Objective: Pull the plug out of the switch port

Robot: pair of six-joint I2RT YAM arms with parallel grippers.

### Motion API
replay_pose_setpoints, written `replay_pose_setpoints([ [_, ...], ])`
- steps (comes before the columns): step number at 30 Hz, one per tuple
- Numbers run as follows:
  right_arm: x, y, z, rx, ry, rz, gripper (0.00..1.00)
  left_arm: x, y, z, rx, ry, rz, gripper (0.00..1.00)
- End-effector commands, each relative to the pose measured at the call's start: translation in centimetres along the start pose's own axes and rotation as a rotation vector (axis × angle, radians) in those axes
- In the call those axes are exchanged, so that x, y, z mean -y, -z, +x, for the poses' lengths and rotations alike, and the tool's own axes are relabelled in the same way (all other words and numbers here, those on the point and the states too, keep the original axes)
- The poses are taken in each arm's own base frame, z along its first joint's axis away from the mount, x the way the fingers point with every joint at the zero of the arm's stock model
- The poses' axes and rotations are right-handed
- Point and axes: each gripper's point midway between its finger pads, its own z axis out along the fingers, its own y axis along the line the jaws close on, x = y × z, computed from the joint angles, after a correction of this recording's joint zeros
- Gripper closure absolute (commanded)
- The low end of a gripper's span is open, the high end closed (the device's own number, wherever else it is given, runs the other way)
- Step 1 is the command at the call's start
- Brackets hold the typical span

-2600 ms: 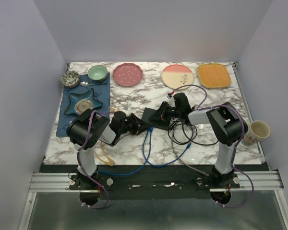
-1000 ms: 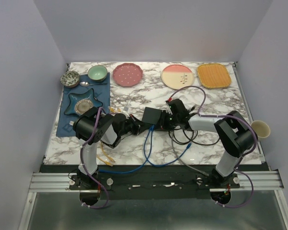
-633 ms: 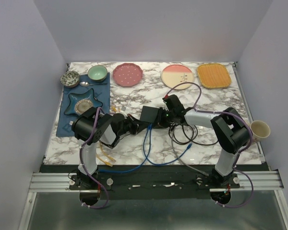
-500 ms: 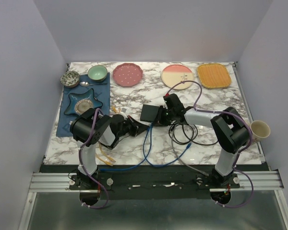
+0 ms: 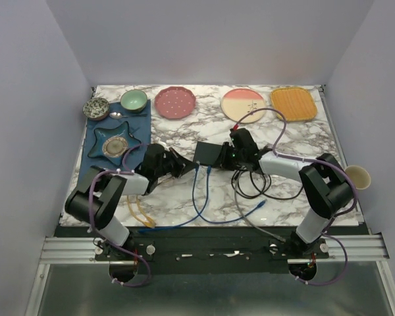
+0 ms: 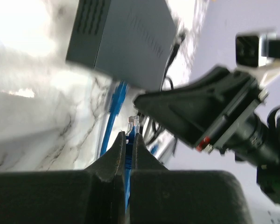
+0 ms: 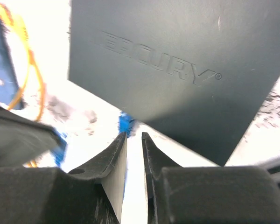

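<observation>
Marble table (image 5: 184, 128) holds one switch (image 5: 207, 153) and two blue cables (image 5: 197, 197). Outstretched left gripper (image 6: 128, 140) clamps one plug (image 6: 132, 123), with the switch just beyond. Right gripper (image 7: 134, 136) stands slightly parted, empty.

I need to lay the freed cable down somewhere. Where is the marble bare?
Bare: the strip between the pink plate and the switch, and the patch between orange plate and paper cup. Crowded before the switch: blue cable and black cables.

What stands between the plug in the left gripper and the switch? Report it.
Nothing visible. The left gripper is shut on the blue cable just behind the plug, whose clear tip hangs free, short of the switch. A second blue cable runs alongside up to the switch's edge, not across the gap.
</observation>
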Motion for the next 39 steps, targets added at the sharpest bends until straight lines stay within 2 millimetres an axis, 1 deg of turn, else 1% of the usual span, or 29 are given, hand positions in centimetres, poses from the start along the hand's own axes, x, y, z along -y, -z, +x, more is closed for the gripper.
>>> replay_pose_setpoints([
  [1,-1.6,2.1,-3.9,0.156,0.051,-0.017,0.72,-1.2,2.4,-5.2,0.178,-0.117,-0.223,1.0],
  [2,-1.5,2.2,-3.9,0.152,0.052,-0.011,0.72,-0.8,3.1,-5.9,0.201,-0.124,-0.255,1.0],
  [5,-1.9,2.0,-4.5,0.159,0.051,-0.009,0.71,-1.5,4.8,-8.2,0.272,-0.138,-0.357,0.99],
  [7,-1.7,1.4,-4.7,0.157,0.046,0.006,0.7,-2.3,5.5,-9.2,0.302,-0.145,-0.406,0.92],
  [8,-2.2,1.3,-5.5,0.17,0.047,0.001,0.69,-3.5,5.9,-9.5,0.302,-0.124,-0.451,0.88],
  [9,-2.2,1.1,-6.0,0.178,0.041,0.004,0.69,-4.0,6.1,-9.6,0.304,-0.117,-0.466,0.87],
  [10,-1.9,0.4,-6.1,0.169,0.035,0.014,0.69,-4.4,6.1,-9.7,0.303,-0.109,-0.474,0.85],
  [11,-2.4,0.2,-7.2,0.185,0.032,0.006,0.69,-5.3,5.9,-9.7,0.293,-0.091,-0.497,0.76],
  [12,-1.9,-0.3,-7.8,0.19,0.023,0.017,0.69,-5.8,5.9,-9.9,0.288,-0.076,-0.505,0.7],
  [13,-1.1,-0.7,-7.8,0.173,0.01,0.044,0.69,-6.1,5.8,-9.9,0.277,-0.063,-0.51,0.66],
  [14,-0.2,-1.7,-7.7,0.154,-0.003,0.062,0.69,-7.0,5.6,-9.4,0.244,-0.05,-0.533,0.61],
  [15,0.0,-1.8,-8.9,0.168,-0.015,0.059,0.69,-6.8,5.6,-9.6,0.241,-0.051,-0.533,0.59],
  [16,0.1,-2.0,-9.1,0.165,-0.021,0.06,0.69,-6.7,5.7,-9.7,0.241,-0.058,-0.539,0.56],
  [17,0.5,-2.3,-9.1,0.16,-0.024,0.066,0.69,-6.2,6.2,-10.0,0.261,-0.08,-0.54,0.49],
  [19,0.3,-2.5,-9.7,0.162,-0.014,0.061,0.69,-5.3,6.8,-10.7,0.296,-0.115,-0.536,0.38],
  [20,0.3,-2.7,-9.6,0.156,-0.013,0.06,0.69,-4.6,7.4,-11.1,0.32,-0.13,-0.539,0.19],
  [21,0.5,-3.1,-9.5,0.146,-0.015,0.062,0.69,-3.7,7.7,-11.7,0.342,-0.155,-0.53,0.08],
  [22,0.1,-3.2,-9.5,0.136,-0.014,0.045,0.69,-2.9,7.8,-11.8,0.351,-0.168,-0.504,0.01],
  [23,0.0,-3.4,-9.4,0.129,-0.015,0.039,0.69,-0.9,7.7,-12.2,0.371,-0.194,-0.431,0.01],
  [25,-0.1,-3.8,-9.1,0.111,-0.022,0.031,0.69,1.1,6.6,-10.4,0.303,-0.2,-0.308,0.01],
  [26,0.1,-3.9,-9.1,0.109,-0.026,0.032,0.69,3.7,5.3,-9.8,0.291,-0.241,-0.19,0.01],
  [28,0.3,-4.3,-8.9,0.1,-0.027,0.036,0.69,5.2,3.7,-7.2,0.2,-0.237,-0.106,0.05],
  [29,0.2,-4.3,-8.8,0.098,-0.026,0.036,0.69,5.8,2.0,-4.9,0.136,-0.262,-0.067,0.12],
  [31,0.4,-4.4,-8.8,0.097,-0.026,0.04,0.69,6.2,0.6,-2.7,0.074,-0.23,-0.034,0.21],
  [32,0.5,-4.4,-8.7,0.096,-0.025,0.043,0.69,5.9,-0.6,-1.8,0.05,-0.22,-0.015,0.28],
  [33,0.6,-4.4,-8.8,0.097,-0.025,0.047,0.69,5.5,-1.2,-0.3,0.014,-0.207,-0.01,0.31],
  [35,0.6,-4.4,-8.7,0.095,-0.026,0.049,0.69,5.2,-2.3,0.4,-0.006,-0.147,0.019,0.35],
  [36,0.7,-4.2,-9.0,0.1,-0.026,0.05,0.69,4.6,-2.4,0.8,-0.016,-0.126,0.019,0.36],
  [39,0.6,-4.1,-9.0,0.099,-0.026,0.049,0.69,3.6,-2.9,0.9,-0.01,-0.075,0.018,0.37],
])
